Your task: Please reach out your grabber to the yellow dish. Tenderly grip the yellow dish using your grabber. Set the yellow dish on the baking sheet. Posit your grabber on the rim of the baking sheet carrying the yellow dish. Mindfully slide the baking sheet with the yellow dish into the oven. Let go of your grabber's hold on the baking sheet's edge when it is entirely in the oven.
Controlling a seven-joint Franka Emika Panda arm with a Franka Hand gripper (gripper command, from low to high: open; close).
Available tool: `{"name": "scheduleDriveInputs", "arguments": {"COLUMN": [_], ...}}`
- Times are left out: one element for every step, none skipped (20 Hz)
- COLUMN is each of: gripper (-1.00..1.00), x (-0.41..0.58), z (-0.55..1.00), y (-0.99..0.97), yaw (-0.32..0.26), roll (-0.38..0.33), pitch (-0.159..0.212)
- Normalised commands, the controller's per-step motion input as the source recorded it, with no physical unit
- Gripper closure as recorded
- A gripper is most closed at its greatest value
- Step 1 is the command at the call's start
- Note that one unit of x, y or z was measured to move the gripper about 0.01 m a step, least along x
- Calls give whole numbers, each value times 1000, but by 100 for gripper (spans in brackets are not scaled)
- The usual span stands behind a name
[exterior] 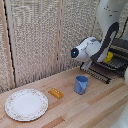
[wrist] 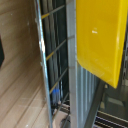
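Wooden table (exterior: 95,107) holds 1 white patterned plate (exterior: 107,70); yellow dish (exterior: 108,57) above; tool's state probably hidden.

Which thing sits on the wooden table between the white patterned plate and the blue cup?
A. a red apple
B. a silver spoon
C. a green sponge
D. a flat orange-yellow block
D: in the exterior view a flat orange-yellow block lies on the table, with the white patterned plate toward that view's left and the blue cup toward its right.
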Motion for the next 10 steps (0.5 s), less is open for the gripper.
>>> {"name": "scheduleDriveInputs", "arguments": {"gripper": [-100, -100, -100, 100, 100, 100, 100, 100, 100, 100], "x": [0, 0, 0, 0, 0, 0, 0, 6, 17, 26], "z": [-146, -134, -123, -111, -97, -86, -74, -40, -3, 0], "y": [-123, -149, -146, -166, -134, -131, -154, -120, -143, -151], "yaw": [-24, -35, -34, -29, -17, -12, -12, -16, -23, -28], "roll": [0, 1, 6, 17, 20, 7, 0, 0, 0, 0], "pitch": [-25, -24, -24, -21, -9, 0, 0, 8, 3, 0]}}
